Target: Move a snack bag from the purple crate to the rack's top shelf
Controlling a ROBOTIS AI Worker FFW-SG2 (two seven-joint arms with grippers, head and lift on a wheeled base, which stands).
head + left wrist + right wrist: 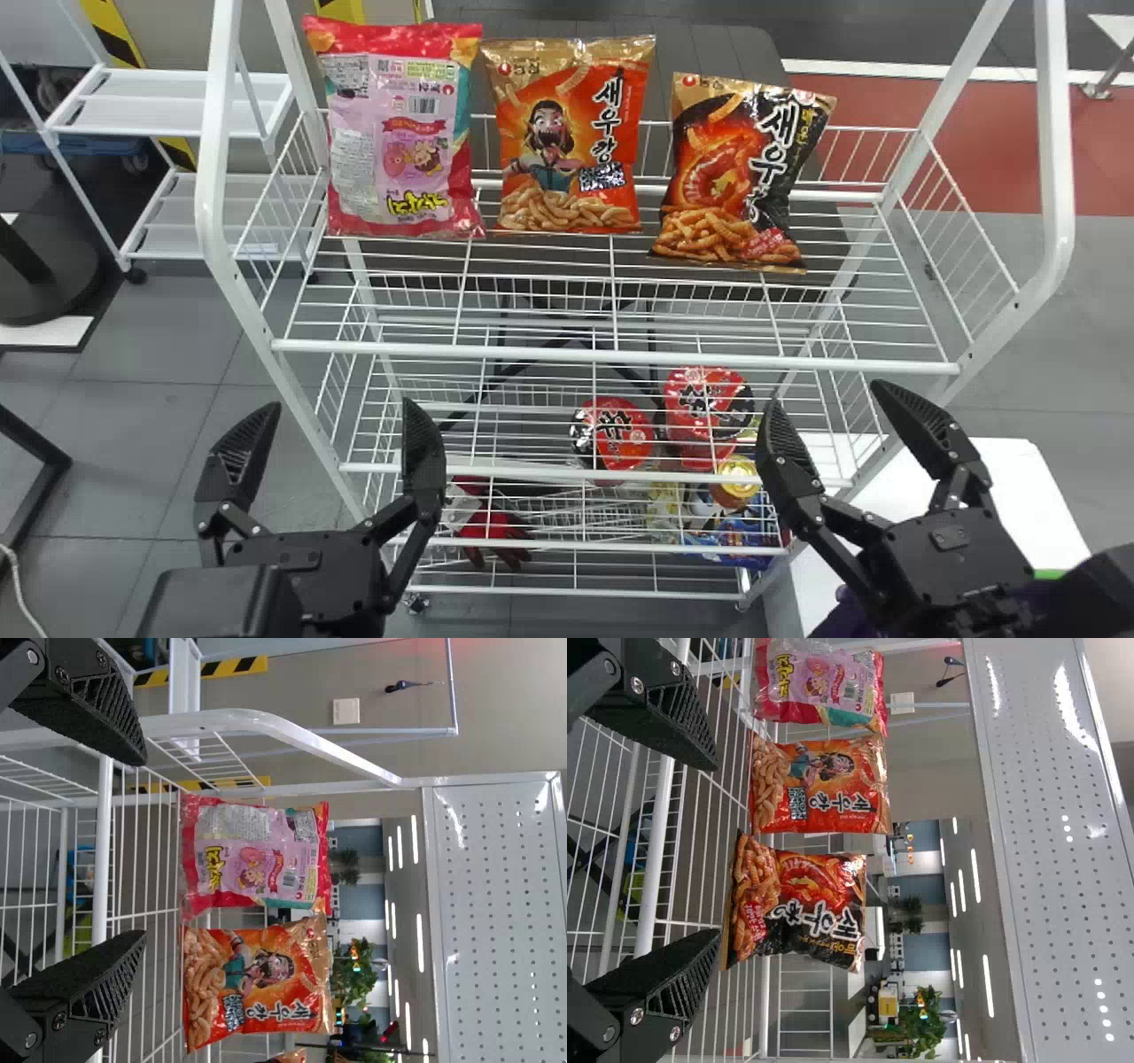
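At the left, the left gripper (338,406) waits in front of the rack, its two fingers spread wide with nothing between them; this arm looks spare for the job, parked low where it won't knock the shelf. Next along, on the top shelf (611,356), a pink snack bag (403,133) stands upright, back side forward, and just beside it an orange bag (571,133), face out. Both are set well in from the front rail, I'd say so they can lean on the wires behind and not slide off. A dark orange-and-black bag (740,173) comes third, a little apart and tilted, as though it hasn't settled square; a nudge could slump it. The right gripper (828,394) hangs below and in front of it, fingers well parted, released, gripping nothing and clear of all three bags. Farthest right, under that arm, I see a bit of the purple crate (837,623) by a white surface (1028,496). Whether the dark bag is the one meant, already delivered, or another must come from the crate, I can't tell.
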